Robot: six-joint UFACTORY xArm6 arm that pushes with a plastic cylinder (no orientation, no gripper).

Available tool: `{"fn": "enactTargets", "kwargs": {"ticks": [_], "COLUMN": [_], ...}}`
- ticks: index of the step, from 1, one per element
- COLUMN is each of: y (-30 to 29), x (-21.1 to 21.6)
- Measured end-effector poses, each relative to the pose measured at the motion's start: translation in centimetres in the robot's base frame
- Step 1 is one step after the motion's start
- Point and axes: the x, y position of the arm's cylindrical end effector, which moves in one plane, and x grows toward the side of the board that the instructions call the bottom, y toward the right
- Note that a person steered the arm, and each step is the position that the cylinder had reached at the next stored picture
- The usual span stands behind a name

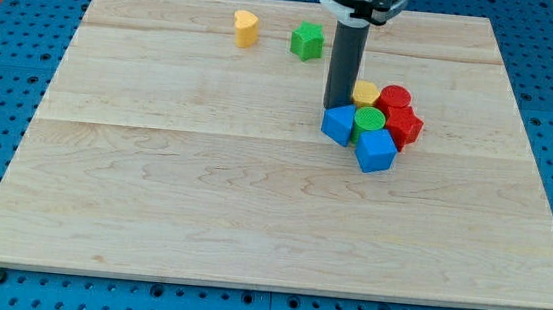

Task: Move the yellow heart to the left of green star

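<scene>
The yellow heart [245, 28] lies near the view's top, left of centre. The green star [308, 40] sits a short way to its right, apart from it. My tip [338, 106] is at the lower end of the dark rod, below and to the right of the green star. It stands at the left edge of a cluster of blocks, just above a blue block [338, 124] and next to a yellow block [366, 93].
The cluster right of centre holds a green cylinder [369, 120], a second blue block [376, 151], a red cylinder [395, 97] and a red block [404, 125]. The wooden board [153, 194] lies on a blue perforated table.
</scene>
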Motion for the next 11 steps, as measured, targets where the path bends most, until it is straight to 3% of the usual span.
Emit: {"fn": "enactTargets", "kwargs": {"ticks": [2, 4, 6, 8, 10, 11], "y": [0.3, -7.8, -8.0, -17.4, -15.7, -13.6], "x": [0.3, -0.9, -1.3, -9.4, -17.8, -18.0]}}
